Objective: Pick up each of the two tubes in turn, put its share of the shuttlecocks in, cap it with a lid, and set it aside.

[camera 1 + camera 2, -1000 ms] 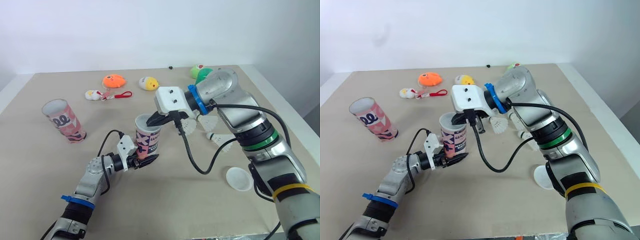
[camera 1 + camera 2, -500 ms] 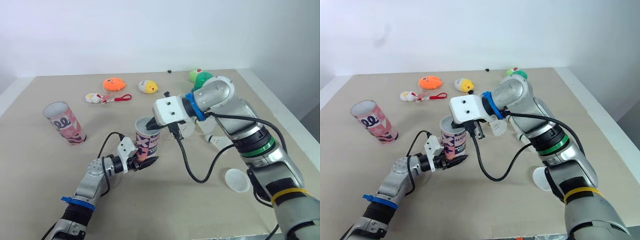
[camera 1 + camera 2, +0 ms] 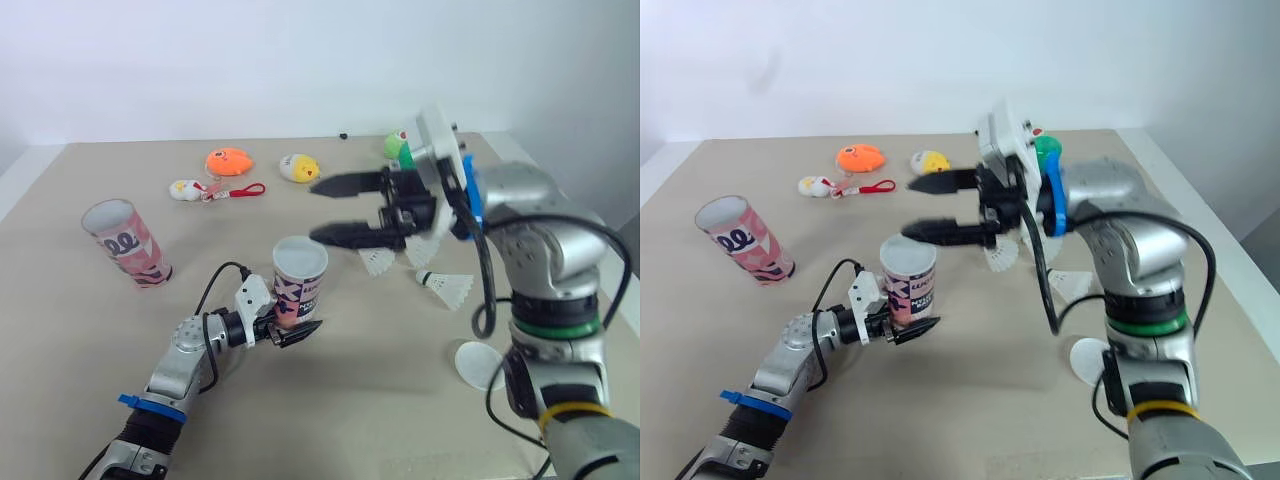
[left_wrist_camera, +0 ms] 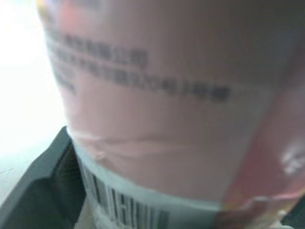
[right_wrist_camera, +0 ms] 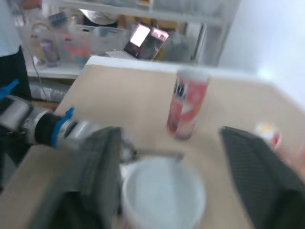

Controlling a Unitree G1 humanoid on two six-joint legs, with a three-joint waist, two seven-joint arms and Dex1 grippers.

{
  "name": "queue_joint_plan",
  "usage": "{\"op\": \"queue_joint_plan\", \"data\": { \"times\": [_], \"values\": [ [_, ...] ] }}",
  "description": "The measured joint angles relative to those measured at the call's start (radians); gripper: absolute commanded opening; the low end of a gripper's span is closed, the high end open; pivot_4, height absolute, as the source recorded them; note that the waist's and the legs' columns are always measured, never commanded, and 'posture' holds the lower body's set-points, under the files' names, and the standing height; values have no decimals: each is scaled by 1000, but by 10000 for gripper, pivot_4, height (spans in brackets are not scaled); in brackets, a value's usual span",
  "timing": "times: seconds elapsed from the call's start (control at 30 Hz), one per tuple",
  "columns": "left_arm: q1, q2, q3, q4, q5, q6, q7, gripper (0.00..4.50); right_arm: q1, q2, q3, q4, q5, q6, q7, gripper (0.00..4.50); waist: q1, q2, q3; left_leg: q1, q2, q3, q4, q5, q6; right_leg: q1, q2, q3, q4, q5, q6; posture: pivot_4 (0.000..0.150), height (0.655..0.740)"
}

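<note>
Upright at mid-bench, the tube (image 3: 299,282) stands with its long axis vertical and its base between the left gripper's opening fingers. My right gripper (image 3: 314,210) hangs above its mouth, apart from it, fingers spread wide and empty, tips toward 9 o'clock. The loose shuttlecocks (image 3: 378,262) lie on the bench (image 3: 350,420) at 3 o'clock of the tube, nearer my right arm, which I judge should fetch the next one.

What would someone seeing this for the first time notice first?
The right gripper stands out first, wide open in the air over the table. Just below it, the left gripper is opening around the base of an upright pink tube; a second tube stands off to the left.
</note>
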Motion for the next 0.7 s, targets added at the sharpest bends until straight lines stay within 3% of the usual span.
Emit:
{"op": "queue_joint_plan", "data": {
  "times": [0.13,0.3,0.7],
  "values": [
    [0,48,2,-21,-15,22,-29,45000,201,-40,39,-64,-53,-84,-37,44183,-8,6,6,1,0,1,0,-3,3,-1,2,2,0,-1,0,1500,7400],
    [16,173,19,-46,-24,23,-103,45000,387,44,122,-68,-162,-285,-140,44183,-21,1,9,3,7,0,-1,-5,3,-2,11,3,0,-2,-5,1500,7400],
    [95,384,156,-41,-94,9,-201,45000,433,163,241,181,-323,-562,-218,44183,-35,-4,18,4,16,2,-1,-6,2,-4,18,2,3,-2,-14,1500,7400]
  ]
}}
